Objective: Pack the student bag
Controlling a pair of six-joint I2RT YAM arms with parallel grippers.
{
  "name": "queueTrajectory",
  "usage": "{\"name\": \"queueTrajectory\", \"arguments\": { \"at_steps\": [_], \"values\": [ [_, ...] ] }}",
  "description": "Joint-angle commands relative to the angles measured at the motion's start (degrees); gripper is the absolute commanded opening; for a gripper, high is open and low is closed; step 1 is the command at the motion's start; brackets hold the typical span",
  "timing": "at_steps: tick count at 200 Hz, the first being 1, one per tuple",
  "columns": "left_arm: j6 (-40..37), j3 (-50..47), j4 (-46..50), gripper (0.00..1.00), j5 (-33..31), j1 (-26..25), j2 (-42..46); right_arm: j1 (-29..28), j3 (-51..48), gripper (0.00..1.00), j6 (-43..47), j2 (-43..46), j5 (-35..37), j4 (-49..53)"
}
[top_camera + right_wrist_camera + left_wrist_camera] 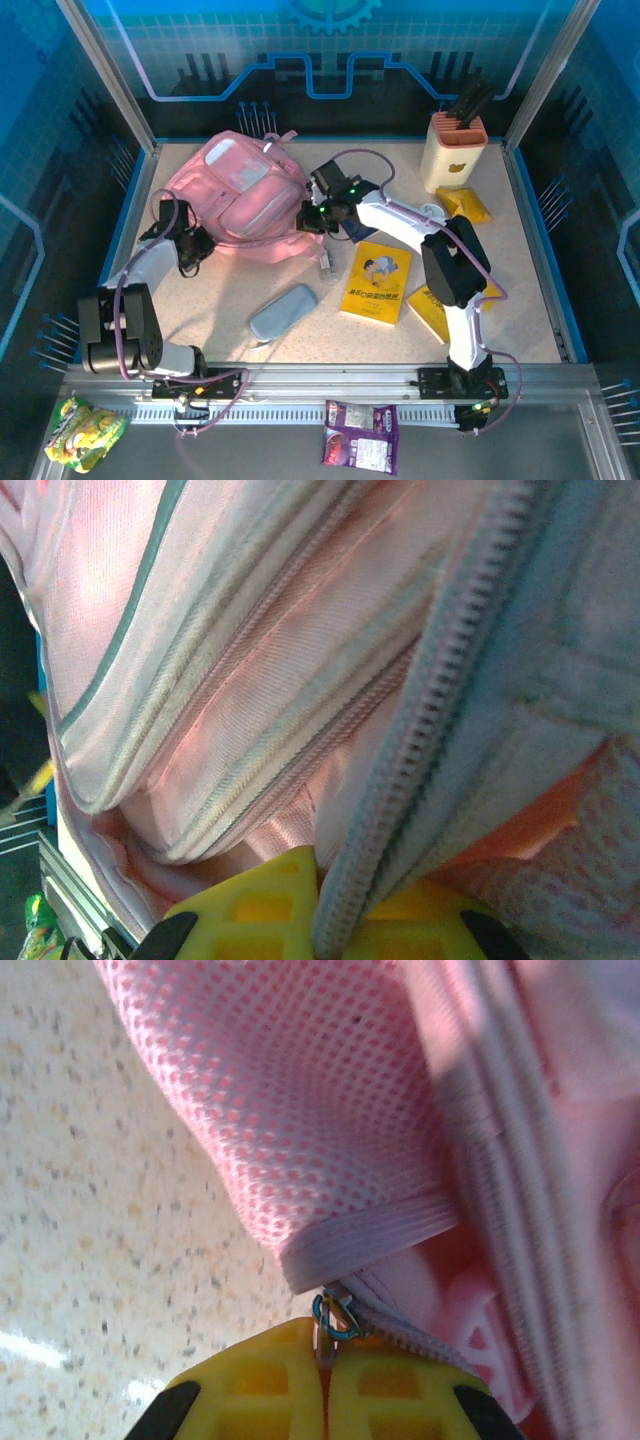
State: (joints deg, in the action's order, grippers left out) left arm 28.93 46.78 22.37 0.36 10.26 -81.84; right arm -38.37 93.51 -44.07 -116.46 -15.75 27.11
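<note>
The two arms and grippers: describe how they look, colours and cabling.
The left arm and right arm have white links, black joints and looping purple cables; a green light glows near the right wrist. The left gripper and right gripper have yellow fingers with waffle-like recesses and black corners.

**Materials / finish rundown**

student bag (245, 200): soft pink woven cloth, matt. Its side panel is open-weave mesh (300, 1110), edged in ribbed tape. zip teeth (430, 740) look like moulded plastic, but the view is blurry so I'm not certain. zip pull (335, 1315): small metal ring, shiny. left gripper (325, 1350) pads: yellow plastic, grid-moulded, matt. table (90, 1210): speckled stone-look top, smooth, slight sheen. yellow book (377, 280): glossy paper cover. purple snack packet (360, 437): shiny foil, crinkled. front rail (330, 383): bare ribbed metal.
</note>
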Motion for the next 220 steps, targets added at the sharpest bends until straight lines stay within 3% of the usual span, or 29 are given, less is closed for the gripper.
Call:
{"name": "queueTrajectory", "arguments": {
  "at_steps": [1,37,46,58,66,85,112,125,147,178,220],
  "values": [
    [-2.66,6.12,-2.67,0.0,-3.44,2.18,-3.67,-4.32,-0.27,0.02,-2.28,1.79,0.72,-3.92],
    [-5.18,12.26,0.05,0.0,-5.68,3.61,-9.09,-9.54,1.82,0.16,-2.41,-0.52,2.57,-3.33],
    [-5.45,12.87,0.96,0.0,-6.04,3.71,-9.38,-10.23,0.16,0.26,-2.14,0.92,4.36,-4.7],
    [-5.02,12.35,1.45,0.09,-6.33,3.71,-8.62,-10.59,-1.7,0.37,-1.04,3.6,6.7,-5.05],
    [-5.02,11.71,1.59,0.24,-5.31,3.67,-7.68,-10.46,-2.72,0.41,-0.29,5.4,7.74,-4.65],
    [-4.54,10.41,3.07,0.42,-3.17,3.62,-4.24,-9.73,-6.8,0.52,2.37,10.47,7.4,-4.95],
    [-2.21,8.5,6.16,0.48,0.08,3.08,3.16,-8.82,-15.09,0.6,7.73,20.24,10.1,-2.72],
    [-0.83,6.3,5.25,0.48,5.23,1.64,7.69,-6.95,-20.11,0.64,9.35,25.32,10.09,-1.83],
    [3.64,2.38,3.54,0.51,8.37,-5.8,14.68,-1.42,-28.19,0.67,10.59,33.13,9.12,1.32],
    [11.42,-1.83,0.68,0.52,7.92,-21.3,19.73,5.67,-35.23,0.69,14.12,40.01,8.63,10.22],
    [20.56,-4.6,-9.51,0.55,2.61,-44.29,15.94,12.3,-47.44,0.7,13.49,46.82,5.22,11.5]
  ]
}}
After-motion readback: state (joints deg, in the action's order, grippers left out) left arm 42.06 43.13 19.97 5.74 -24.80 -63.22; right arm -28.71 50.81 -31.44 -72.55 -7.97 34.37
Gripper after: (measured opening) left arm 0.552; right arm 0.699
